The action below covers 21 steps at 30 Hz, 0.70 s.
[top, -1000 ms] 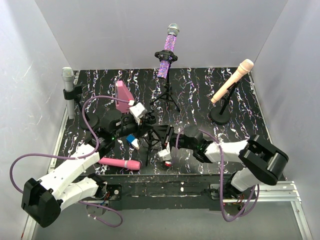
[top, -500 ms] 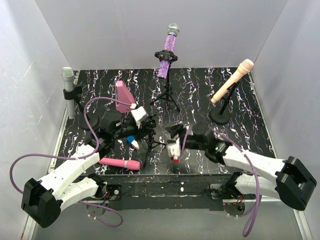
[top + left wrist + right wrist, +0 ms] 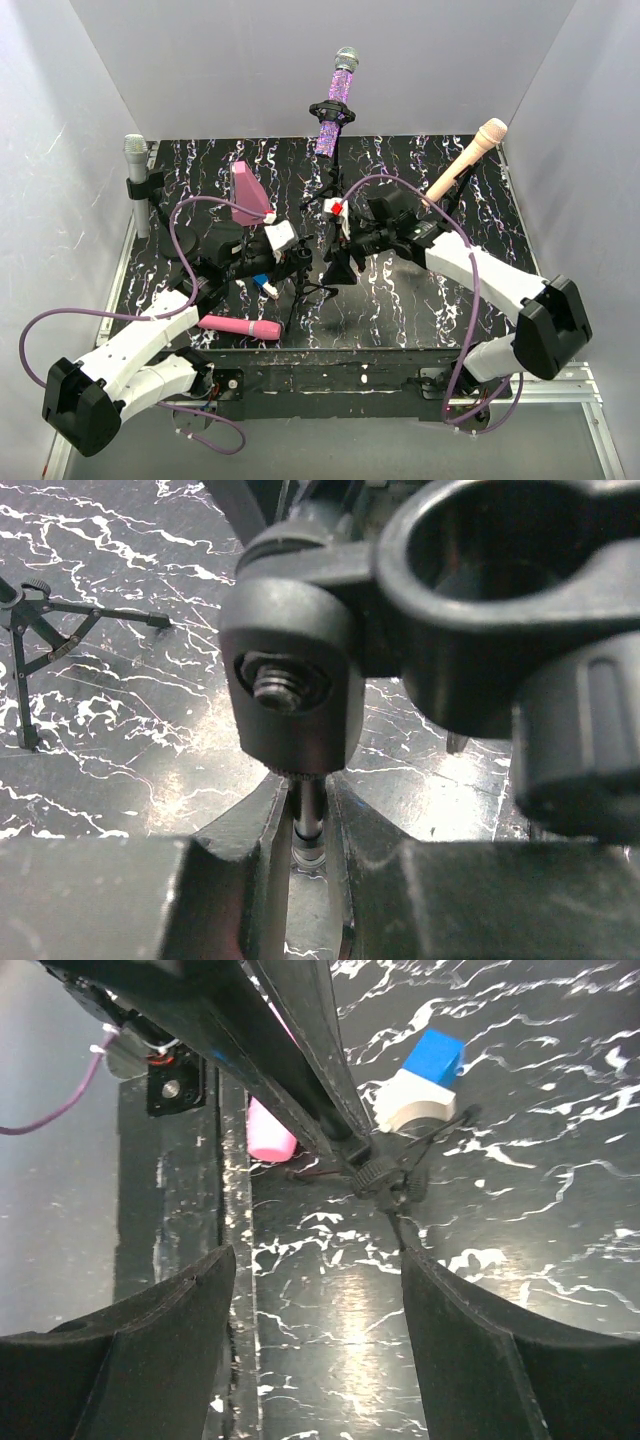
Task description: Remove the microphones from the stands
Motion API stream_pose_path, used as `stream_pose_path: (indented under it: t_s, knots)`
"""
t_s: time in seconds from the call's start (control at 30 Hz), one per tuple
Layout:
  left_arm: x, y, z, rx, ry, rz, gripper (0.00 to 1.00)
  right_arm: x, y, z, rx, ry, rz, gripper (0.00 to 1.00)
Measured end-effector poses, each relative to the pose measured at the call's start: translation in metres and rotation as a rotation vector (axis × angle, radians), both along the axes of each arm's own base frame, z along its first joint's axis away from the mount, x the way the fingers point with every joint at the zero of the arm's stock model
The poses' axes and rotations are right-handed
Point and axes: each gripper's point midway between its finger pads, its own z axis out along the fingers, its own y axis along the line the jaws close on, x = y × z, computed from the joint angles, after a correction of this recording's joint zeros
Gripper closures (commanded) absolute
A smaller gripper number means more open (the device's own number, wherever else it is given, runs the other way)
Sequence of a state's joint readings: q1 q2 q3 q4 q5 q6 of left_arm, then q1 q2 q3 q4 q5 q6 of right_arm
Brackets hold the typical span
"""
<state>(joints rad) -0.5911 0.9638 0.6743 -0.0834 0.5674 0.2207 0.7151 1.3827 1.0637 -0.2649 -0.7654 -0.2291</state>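
My left gripper (image 3: 289, 263) is shut on the thin rod of a black tripod stand (image 3: 300, 285) at the table's middle. In the left wrist view the fingers (image 3: 262, 820) pinch the rod (image 3: 308, 805) just under the stand's black clip (image 3: 480, 590), whose ring is empty. A pink microphone (image 3: 240, 327) lies flat on the table near the front edge, left of the stand. Its end shows in the right wrist view (image 3: 270, 1135). My right gripper (image 3: 336, 262) is open and empty just right of the stand, above bare table (image 3: 318, 1260).
A purple glitter microphone (image 3: 336, 108) sits on a tripod at the back. A peach microphone (image 3: 463, 162) is on a round-base stand at the right. A silver microphone (image 3: 136, 180) is clipped at the left wall. A pink wedge-shaped object (image 3: 246, 194) stands behind my left arm.
My right arm has turned its gripper near the table's middle and now sits right of the stand. My left gripper has stayed on the stand rod.
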Motion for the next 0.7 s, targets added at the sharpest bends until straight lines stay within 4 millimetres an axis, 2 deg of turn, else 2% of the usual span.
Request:
stream_pose_path:
  t_s: [0.1, 0.23, 0.7]
  knots:
    - [-0.001, 0.000, 0.000, 0.002, -0.003, -0.008, 1.00, -0.006, 0.003, -0.013, -0.024, 0.108, 0.001, 0.27]
    - [-0.002, 0.000, 0.000, 0.005, -0.007, -0.015, 1.00, -0.006, 0.008, -0.016, -0.032, 0.179, -0.007, 0.27]
    - [-0.005, 0.000, 0.000, 0.013, -0.002, -0.028, 1.00, 0.019, 0.020, -0.039, -0.060, 0.317, -0.107, 0.37]
